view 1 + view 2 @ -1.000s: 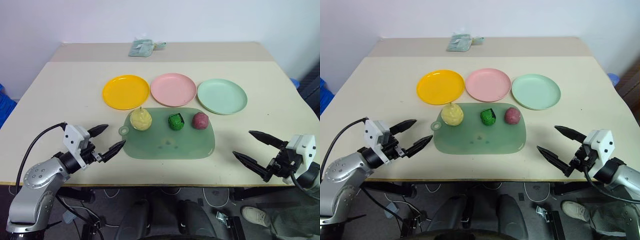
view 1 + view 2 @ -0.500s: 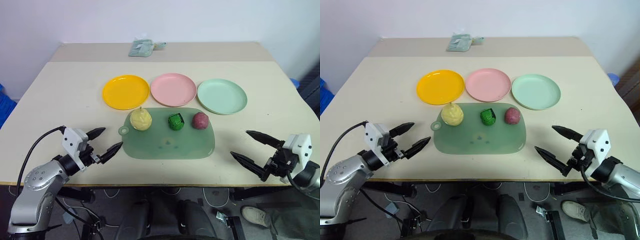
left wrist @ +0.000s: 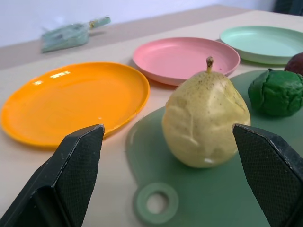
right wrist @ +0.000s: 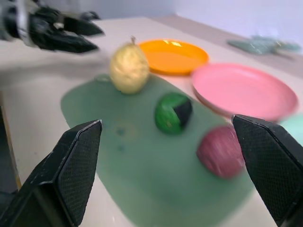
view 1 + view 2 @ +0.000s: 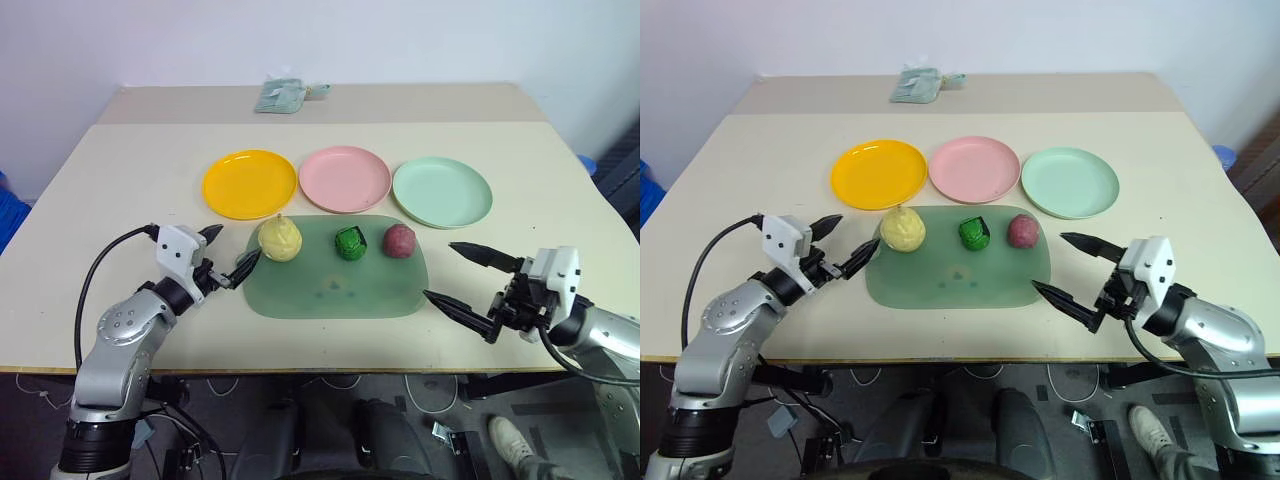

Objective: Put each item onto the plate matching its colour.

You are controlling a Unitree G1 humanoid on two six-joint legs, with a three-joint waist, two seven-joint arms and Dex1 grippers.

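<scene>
Left hand (image 5: 228, 257): fingers wide apart, empty, just beside pear (image 5: 280, 239)
Right hand (image 5: 459, 274): spread wide, empty, at mat (image 5: 335, 290) edge
Items: pear, green chunk (image 5: 351, 243), red ball (image 5: 400, 240) on mat; plates (image 5: 345, 179) bare

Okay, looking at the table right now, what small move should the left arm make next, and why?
Probably ease the left gripper forward so its open fingers straddle the yellow pear, then close. The pear stands upright on the green mat just ahead of the fingertips, not yet between them, and the yellow plate behind it is bare.
</scene>
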